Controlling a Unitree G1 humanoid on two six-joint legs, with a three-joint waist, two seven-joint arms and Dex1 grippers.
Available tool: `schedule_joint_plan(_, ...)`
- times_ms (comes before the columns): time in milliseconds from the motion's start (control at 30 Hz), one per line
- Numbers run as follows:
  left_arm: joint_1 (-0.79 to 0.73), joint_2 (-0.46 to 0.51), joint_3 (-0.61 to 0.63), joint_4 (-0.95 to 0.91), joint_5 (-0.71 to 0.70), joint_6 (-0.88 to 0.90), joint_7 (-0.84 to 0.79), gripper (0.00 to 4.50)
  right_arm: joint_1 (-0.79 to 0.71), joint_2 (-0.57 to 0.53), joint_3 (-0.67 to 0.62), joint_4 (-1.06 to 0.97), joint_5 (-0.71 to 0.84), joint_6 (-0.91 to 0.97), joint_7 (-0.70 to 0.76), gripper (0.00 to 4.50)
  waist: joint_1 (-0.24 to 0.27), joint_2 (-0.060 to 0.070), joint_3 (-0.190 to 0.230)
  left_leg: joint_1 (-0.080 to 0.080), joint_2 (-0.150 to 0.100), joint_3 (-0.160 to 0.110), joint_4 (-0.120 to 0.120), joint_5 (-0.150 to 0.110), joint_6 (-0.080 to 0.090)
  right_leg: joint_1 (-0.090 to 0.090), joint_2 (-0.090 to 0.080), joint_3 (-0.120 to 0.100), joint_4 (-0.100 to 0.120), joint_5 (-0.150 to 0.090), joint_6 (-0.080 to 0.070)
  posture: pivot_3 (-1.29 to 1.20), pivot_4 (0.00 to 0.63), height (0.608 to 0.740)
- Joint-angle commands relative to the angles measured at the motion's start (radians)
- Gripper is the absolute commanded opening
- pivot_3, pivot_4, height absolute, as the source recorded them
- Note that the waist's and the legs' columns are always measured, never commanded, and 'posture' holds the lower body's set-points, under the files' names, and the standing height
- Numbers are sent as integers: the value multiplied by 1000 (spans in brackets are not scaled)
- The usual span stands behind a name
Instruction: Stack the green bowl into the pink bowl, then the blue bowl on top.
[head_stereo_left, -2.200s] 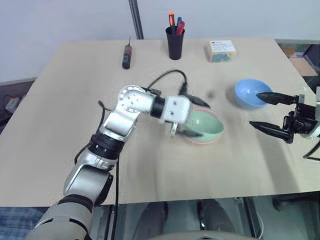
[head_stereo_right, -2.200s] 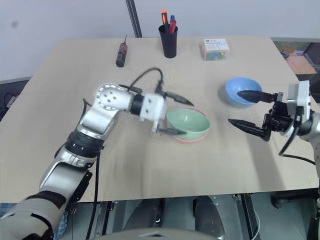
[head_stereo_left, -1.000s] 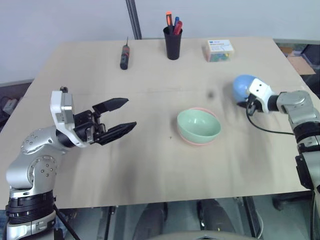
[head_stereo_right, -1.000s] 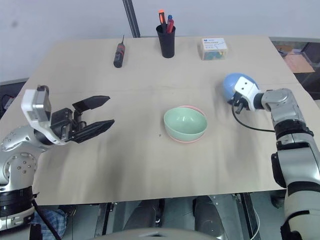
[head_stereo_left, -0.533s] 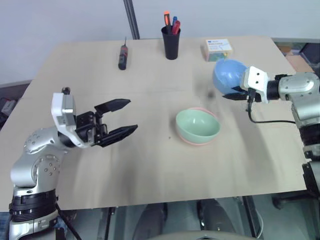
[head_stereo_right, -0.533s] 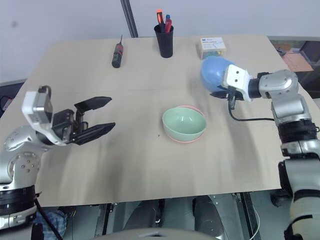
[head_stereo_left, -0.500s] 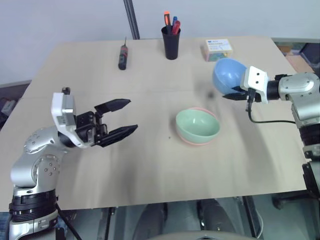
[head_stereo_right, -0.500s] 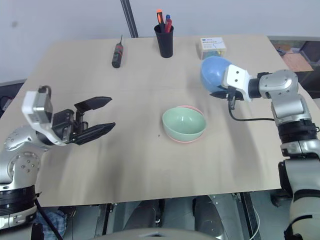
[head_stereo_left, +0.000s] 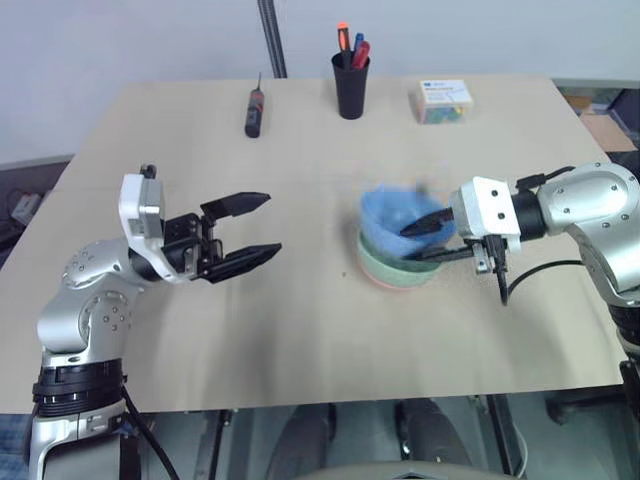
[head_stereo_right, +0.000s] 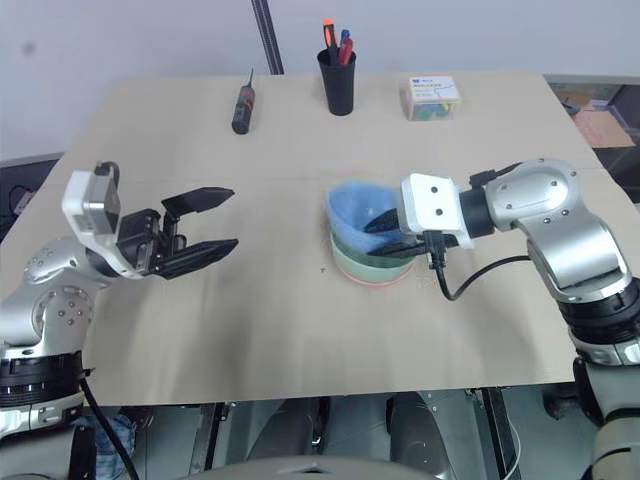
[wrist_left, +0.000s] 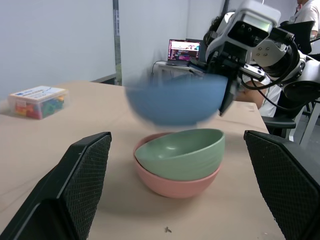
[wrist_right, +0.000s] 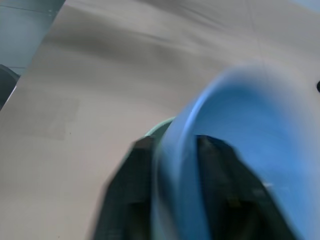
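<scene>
**Left eye view: blue bowl held above the nested pair**

Left eye view is taken up mostly by the pale wooden table (head_stereo_left: 300, 330); on it, near the middle, the pink bowl (wrist_left: 170, 187) is set upright, and the green bowl (wrist_left: 182, 152) is nested inside it, slightly tilted; the blue bowl (head_stereo_left: 395, 212) is seen just above the green one, blurred, its wall pinched between the two black fingers of the right gripper (head_stereo_left: 428, 238), one finger inside the bowl and one outside; in the left wrist view a gap is visible between the blue bowl's underside and the green bowl's rim, so the blue bowl is not yet seated; whether the grip is firm or loosening cannot be told from the blur.

At the robot's left side the left gripper (head_stereo_left: 248, 232) is held above the table, well apart from the bowls, its fingers spread wide and nothing between them; it is pointed toward the stack.

Along the far edge of the table a black pen cup (head_stereo_left: 350, 85) with coloured pens is stood; to its right a small box (head_stereo_left: 442, 100) of coloured items is placed; to its left a screwdriver (head_stereo_left: 254, 108) is laid flat.
</scene>
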Motion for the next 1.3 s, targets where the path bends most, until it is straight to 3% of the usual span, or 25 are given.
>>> schedule_joint_plan(33,-8,21,-3,-6,-4,21,2,4500,6,-8,-27,-24,2,-3,-35,3096,-1,0,0,0,0,0,0,0,0,0,0,0,0,0,0,0,150,740)
schedule_joint_plan(67,-9,22,-4,-6,0,28,12,4500,7,-7,-36,-18,9,10,-47,3489,0,0,0,0,0,0,0,0,0,0,0,0,0,0,0,0,150,740)
schedule_joint_plan(200,-13,16,-3,-14,53,34,114,4500,39,7,-152,115,51,-21,-104,3489,1,0,0,0,0,0,0,0,0,0,0,0,0,0,0,0,150,740)
schedule_joint_plan(467,142,-25,89,-128,9,99,308,4500,183,-29,-409,498,167,-237,17,3489,1,-1,0,0,0,0,-1,0,0,1,-1,0,-1,0,0,0,150,740)
schedule_joint_plan(833,365,-95,156,-221,54,-6,374,4500,308,-21,-471,687,200,-440,135,3489,1,-1,0,3,1,4,0,0,0,2,0,3,0,0,0,0,150,740)
schedule_joint_plan(1300,414,-89,153,-219,75,-109,357,4500,328,-13,-471,809,198,-564,158,3489,2,0,0,3,1,6,0,0,0,3,0,3,0,0,0,0,150,740)
